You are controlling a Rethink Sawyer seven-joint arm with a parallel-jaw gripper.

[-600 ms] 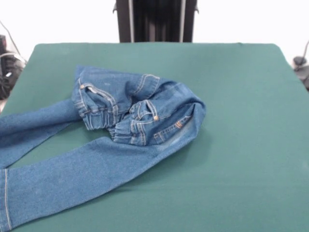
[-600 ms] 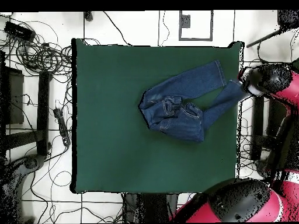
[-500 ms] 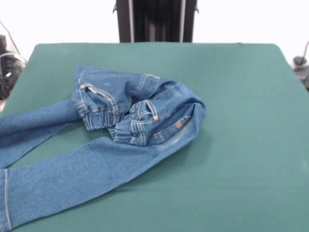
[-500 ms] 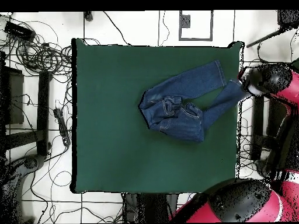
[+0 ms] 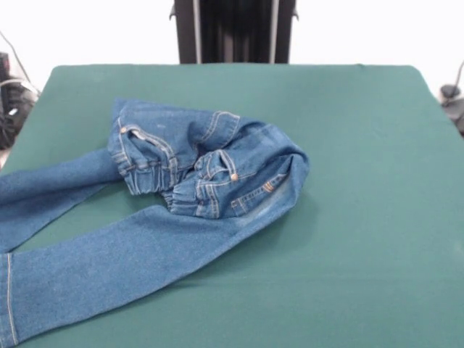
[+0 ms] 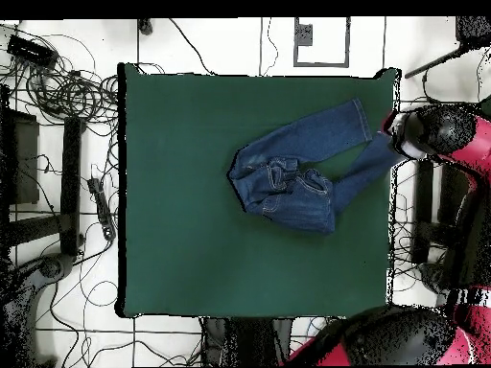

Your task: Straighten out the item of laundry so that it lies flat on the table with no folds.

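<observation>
The jeans (image 5: pixel 206 177) lie crumpled on the green table (image 5: pixel 362 181). Their waist is folded over on itself in a bunch. Both legs run out to the left and lower left in the front view; the nearer leg's hem is at the picture's lower left corner. In the overhead view the jeans (image 6: pixel 292 177) lie right of the table's (image 6: pixel 192 192) centre, legs pointing right. One hem lies flat near the far right corner. The other leg reaches the right edge, under the end of my arm (image 6: pixel 422 132). The gripper itself is hidden under the arm's head there. The front view does not show it.
Cables and stands (image 6: pixel 58 115) lie on the floor left of the table in the overhead view. The robot's pedestal (image 5: pixel 233 30) stands at the table's far side in the front view. A dark object (image 5: pixel 451 98) sits off the table's right corner.
In the overhead view the arm's head has shifted slightly toward the table's right edge, and the arm's bulk at the bottom has moved. The jeans have not moved.
</observation>
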